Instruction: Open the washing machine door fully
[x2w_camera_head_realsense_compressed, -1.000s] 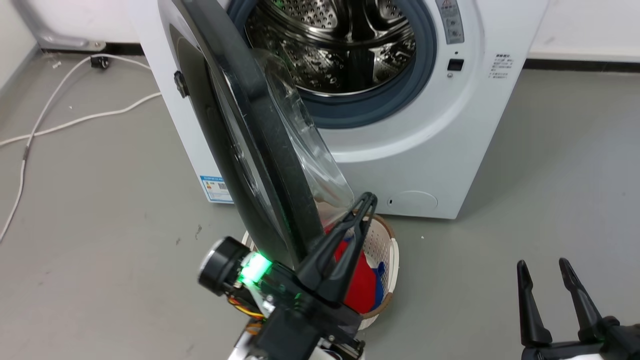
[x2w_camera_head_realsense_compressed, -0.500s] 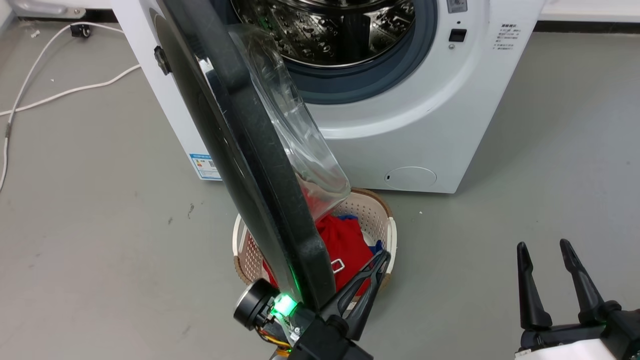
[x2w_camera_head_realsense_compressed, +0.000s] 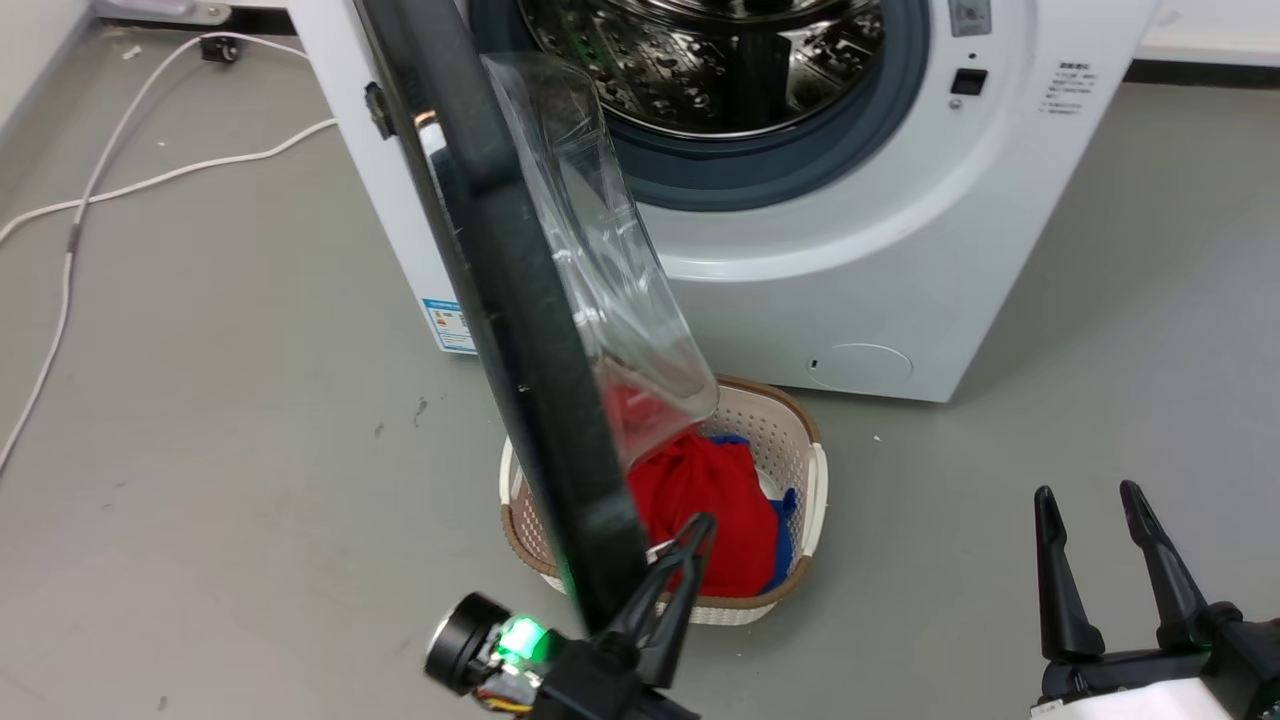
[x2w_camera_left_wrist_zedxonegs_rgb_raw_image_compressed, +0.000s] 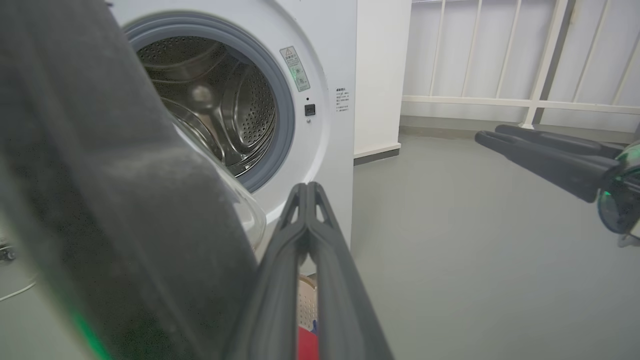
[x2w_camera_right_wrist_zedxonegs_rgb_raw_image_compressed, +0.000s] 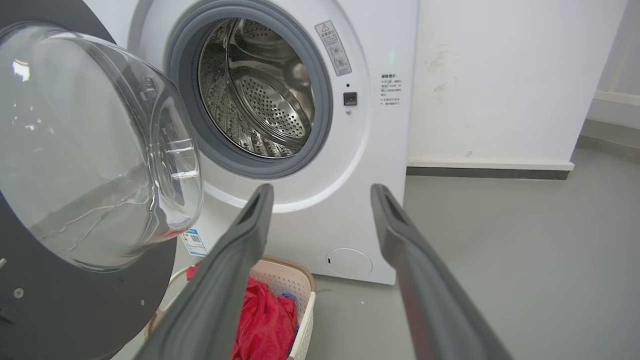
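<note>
Two dark fingers of the left gripper (x2w_camera_head_realsense_compressed: 700, 522) lie pressed together, empty, just beside the free edge of the large round glossy black door (x2w_camera_head_realsense_compressed: 520, 300), which stands swung out from the white boxy washing machine (x2w_camera_head_realsense_compressed: 860, 290). Farther right, before the machine, the right gripper (x2w_camera_head_realsense_compressed: 1086, 492) hangs agape, empty.

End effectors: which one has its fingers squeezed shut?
The left end effector, beside the edge of the large round glossy black door: its long dark fingers press together, while the right end effector's stand apart.

Washer door (x2w_camera_right_wrist_zedxonegs_rgb_raw_image_compressed: 75, 165) at L, R gripper (x2w_camera_right_wrist_zedxonegs_rgb_raw_image_compressed: 322, 192) spread, basket (x2w_camera_right_wrist_zedxonegs_rgb_raw_image_compressed: 304, 320) below.
</note>
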